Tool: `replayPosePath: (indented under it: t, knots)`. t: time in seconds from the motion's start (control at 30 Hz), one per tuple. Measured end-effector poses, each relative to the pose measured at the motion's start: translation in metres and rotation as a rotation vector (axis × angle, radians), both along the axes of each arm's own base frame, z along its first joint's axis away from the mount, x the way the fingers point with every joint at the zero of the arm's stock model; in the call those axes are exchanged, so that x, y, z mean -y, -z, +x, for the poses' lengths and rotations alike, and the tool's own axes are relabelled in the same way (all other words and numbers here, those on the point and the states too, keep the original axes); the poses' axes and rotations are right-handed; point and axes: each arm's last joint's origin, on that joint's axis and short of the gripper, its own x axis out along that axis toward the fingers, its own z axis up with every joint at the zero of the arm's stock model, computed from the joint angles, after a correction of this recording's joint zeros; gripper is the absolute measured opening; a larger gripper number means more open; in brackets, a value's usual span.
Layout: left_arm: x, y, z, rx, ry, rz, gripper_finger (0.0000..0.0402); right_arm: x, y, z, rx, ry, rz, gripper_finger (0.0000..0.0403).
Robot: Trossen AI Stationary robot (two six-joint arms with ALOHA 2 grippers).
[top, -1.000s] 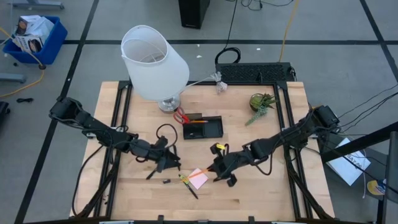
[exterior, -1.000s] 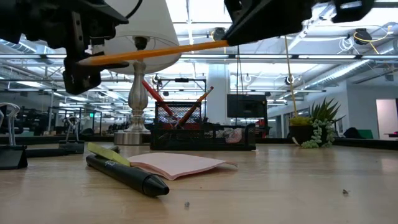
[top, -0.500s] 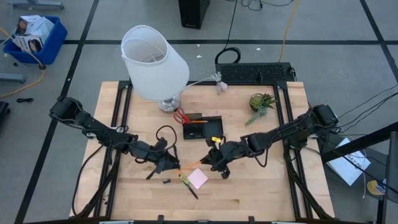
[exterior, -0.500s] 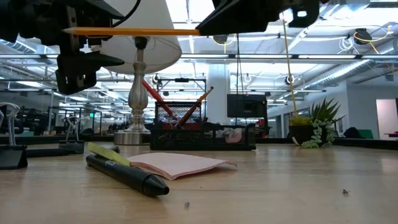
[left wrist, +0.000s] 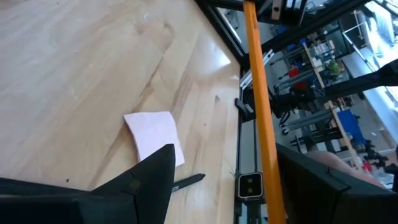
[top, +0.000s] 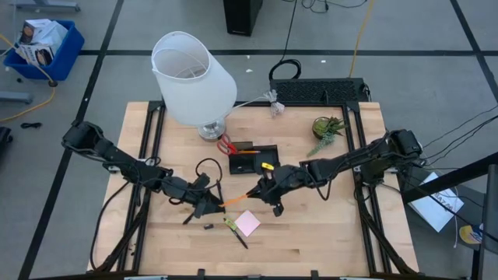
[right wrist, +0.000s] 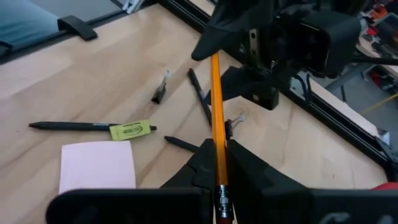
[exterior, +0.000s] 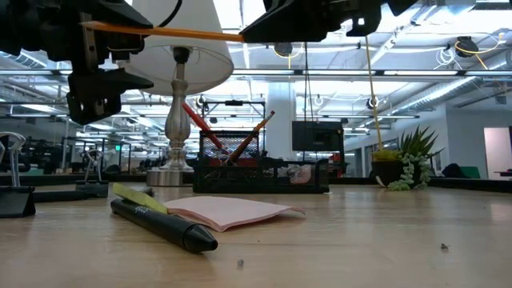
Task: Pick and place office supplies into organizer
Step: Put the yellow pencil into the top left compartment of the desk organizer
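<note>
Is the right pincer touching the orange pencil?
Touching. The right wrist view shows the right pincer shut on the orange pencil, its fingers pressed against both sides of the shaft.

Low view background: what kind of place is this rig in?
Probably a robotics lab or open industrial workspace. The low view shows exposed ceiling trusses with strip lighting and a monitor behind the table; the high view shows a wooden table on a taped concrete floor with loose cables.
</note>
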Motion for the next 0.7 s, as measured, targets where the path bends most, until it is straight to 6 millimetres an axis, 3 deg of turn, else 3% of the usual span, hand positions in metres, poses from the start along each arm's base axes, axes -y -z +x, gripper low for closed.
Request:
replayPosePath:
  t: [0.23, 0.43, 0.7]
  knots:
    - [-0.001, 0.002, 0.0, -0.024, -0.014, -0.017, 0.0232, 0.001, 0.0, 0.0, 0.0, -0.001, -0.001, 0.0018]
    - [-0.001, 0.001, 0.0, -0.014, -0.013, -0.014, 0.0146, 0.0, 0.003, 0.002, -0.007, -0.02, 0.014, 0.0018]
    - [-0.001, 0.001, 0.0, -0.017, -0.017, -0.011, 0.0048, -0.002, 0.022, 0.01, -0.039, -0.021, 0.006, 0.0018]
